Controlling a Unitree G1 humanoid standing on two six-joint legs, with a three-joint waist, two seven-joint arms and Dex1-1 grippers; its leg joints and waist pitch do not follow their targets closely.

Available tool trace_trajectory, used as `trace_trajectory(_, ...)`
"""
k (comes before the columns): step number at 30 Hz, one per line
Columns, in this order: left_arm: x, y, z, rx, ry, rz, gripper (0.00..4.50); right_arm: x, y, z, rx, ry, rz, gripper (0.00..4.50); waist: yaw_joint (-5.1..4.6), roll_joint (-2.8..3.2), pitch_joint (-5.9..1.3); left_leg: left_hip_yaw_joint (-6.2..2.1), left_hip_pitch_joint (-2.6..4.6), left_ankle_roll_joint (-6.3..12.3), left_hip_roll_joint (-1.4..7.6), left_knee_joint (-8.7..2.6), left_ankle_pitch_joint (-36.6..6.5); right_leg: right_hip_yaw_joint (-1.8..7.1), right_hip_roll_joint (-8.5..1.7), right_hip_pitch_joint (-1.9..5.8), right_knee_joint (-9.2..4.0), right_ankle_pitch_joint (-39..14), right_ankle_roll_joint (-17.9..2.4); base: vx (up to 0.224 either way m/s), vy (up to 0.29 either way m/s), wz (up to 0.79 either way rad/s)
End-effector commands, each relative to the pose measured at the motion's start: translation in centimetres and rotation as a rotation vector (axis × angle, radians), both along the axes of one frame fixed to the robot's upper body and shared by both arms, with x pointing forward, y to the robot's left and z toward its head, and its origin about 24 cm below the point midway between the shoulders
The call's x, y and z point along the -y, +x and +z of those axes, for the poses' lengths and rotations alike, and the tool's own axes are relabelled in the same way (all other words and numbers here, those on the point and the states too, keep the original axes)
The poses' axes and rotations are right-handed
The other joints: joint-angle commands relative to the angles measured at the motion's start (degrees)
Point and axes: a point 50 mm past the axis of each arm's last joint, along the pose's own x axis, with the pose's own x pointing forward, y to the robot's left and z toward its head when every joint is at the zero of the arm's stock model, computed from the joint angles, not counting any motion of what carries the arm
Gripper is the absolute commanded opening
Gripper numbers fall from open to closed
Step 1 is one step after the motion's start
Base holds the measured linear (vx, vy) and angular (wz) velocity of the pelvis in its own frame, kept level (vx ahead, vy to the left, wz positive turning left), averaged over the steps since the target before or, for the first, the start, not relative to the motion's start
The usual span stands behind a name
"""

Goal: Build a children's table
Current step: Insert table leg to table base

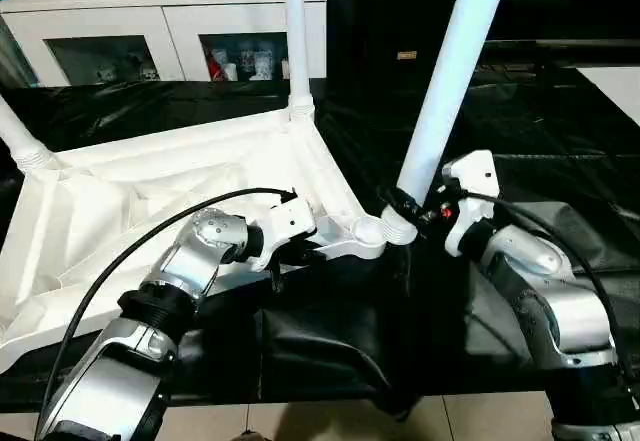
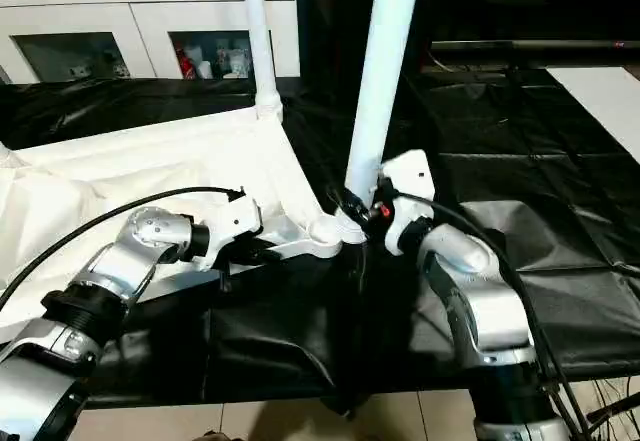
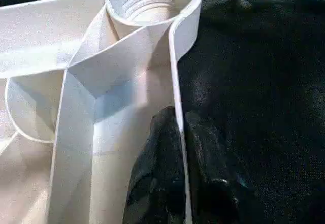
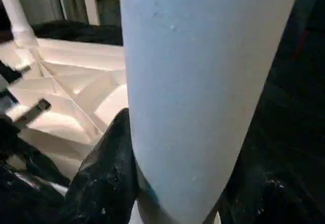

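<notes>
Silver forearms (image 1: pixel 200 256), white wrist housings (image 1: pixel 470 186), black cables (image 1: pixel 110 261).

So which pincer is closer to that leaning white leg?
Right. The right pincer grips the leaning leg near its base; the left pincer pinches the tabletop rim beside the corner socket.

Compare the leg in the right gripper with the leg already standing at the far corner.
The held leg leans to the right over the near corner socket, gripped at its base by the right gripper; the far-corner leg stands upright, seated, untouched. The held leg looks thicker, being nearer. Both are white tubes.
</notes>
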Motion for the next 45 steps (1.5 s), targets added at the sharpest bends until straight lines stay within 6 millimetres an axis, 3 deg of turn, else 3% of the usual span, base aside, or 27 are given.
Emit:
trace_trajectory(1,-0.1,-0.1,-0.1,-0.001,0.007,-0.012,0.00,-0.3,0.2,0.7,-0.007,0.049,0.036,1.84,0.17,-0.97,-3.93,0.34,0.60,2.68,1.16,-3.81,-10.97,2.10,-2.80,3.13,-4.45,-12.42,-11.21,0.000,0.000,0.00)
trace_trajectory(4,-0.2,-0.3,0.0,-0.002,0.001,-0.033,0.00,-0.9,0.7,0.7,-0.056,0.084,0.093,1.84,0.13,-0.56,-4.18,0.26,0.59,2.69,1.19,-3.70,-9.90,2.07,-2.76,3.27,-4.07,-9.12,-12.27,0.000,0.000,0.00)
trace_trajectory(10,-0.2,-0.7,-0.3,-0.021,-0.004,-0.045,0.00,-1.6,1.7,-0.9,-0.154,0.001,0.129,1.84,0.04,-0.88,-4.21,0.43,0.59,2.54,1.16,-3.54,-9.10,2.04,-2.89,3.29,-3.90,-8.61,-13.26,0.000,0.000,0.00)
trace_trajectory(15,-0.1,-0.7,-0.3,-0.014,-0.001,-0.046,0.00,-1.9,2.4,-1.2,-0.179,-0.014,0.133,1.84,-0.04,-1.22,-4.21,0.51,0.69,2.58,1.24,-3.56,-8.85,2.06,-2.79,3.25,-3.86,-8.85,-12.95,0.000,0.000,0.00)
trace_trajectory(23,0.0,-0.7,-0.1,-0.003,0.000,-0.054,0.00,-2.2,3.5,-1.4,-0.187,-0.010,0.139,1.84,-0.01,-1.13,-4.26,0.53,0.63,2.84,1.23,-3.50,-8.57,2.01,-2.85,3.34,-3.75,-8.09,-13.17,0.000,0.000,0.00)
trace_trajectory(29,-0.1,-0.6,0.0,-0.001,-0.002,-0.047,0.00,-2.1,3.4,-2.0,-0.207,0.013,0.143,1.84,-0.03,-1.09,-4.26,0.53,0.69,2.62,1.24,-3.52,-9.19,2.00,-2.82,3.35,-3.80,-8.60,-13.15,0.000,0.000,0.00)
trace_trajectory(33,-0.1,-0.2,0.3,0.018,-0.034,-0.006,0.00,-1.5,3.0,-2.6,-0.214,0.110,0.120,1.84,0.02,-0.74,-4.33,0.50,0.61,2.77,1.25,-3.48,-9.08,2.03,-2.89,3.39,-3.78,-7.42,-13.40,0.000,0.000,0.00)
trace_trajectory(34,-0.1,-0.2,0.3,0.018,-0.034,-0.006,0.00,-1.5,3.0,-2.6,-0.214,0.110,0.120,1.84,0.01,-0.90,-4.38,0.53,0.64,2.84,1.19,-3.45,-9.20,1.99,-2.86,3.42,-3.77,-7.24,-13.57,0.000,0.000,0.00)
trace_trajectory(35,-0.2,-0.1,0.3,0.018,-0.039,0.004,0.00,-1.3,2.9,-3.0,-0.214,0.142,0.092,1.84,0.08,-0.59,-4.36,0.49,0.68,2.80,1.18,-3.47,-9.33,1.96,-2.86,3.38,-3.76,-7.45,-13.62,0.000,0.000,0.00)
trace_trajectory(37,-0.2,-0.1,0.3,0.021,-0.041,0.011,0.00,-1.1,2.7,-3.4,-0.217,0.157,0.077,1.84,0.00,-0.66,-4.31,0.47,0.74,2.50,1.26,-3.59,-10.35,1.92,-2.87,3.34,-3.94,-8.60,-13.45,0.000,0.000,0.00)
trace_trajectory(38,-0.3,0.0,0.3,0.021,-0.041,0.014,0.00,-0.9,2.5,-3.8,-0.211,0.164,0.066,1.84,-0.03,-0.32,-4.25,0.45,0.79,2.29,1.24,-3.65,-11.06,1.89,-2.82,3.27,-4.05,-9.15,-13.39,0.000,0.000,0.00)
trace_trajectory(45,-0.5,0.1,0.3,0.029,-0.048,0.042,0.00,-1.0,1.4,-4.9,-0.179,0.135,0.039,1.84,-0.14,-0.25,-4.14,0.37,0.84,1.75,1.24,-3.91,-13.13,1.85,-2.81,3.21,-4.35,-11.48,-12.64,0.000,0.000,0.00)
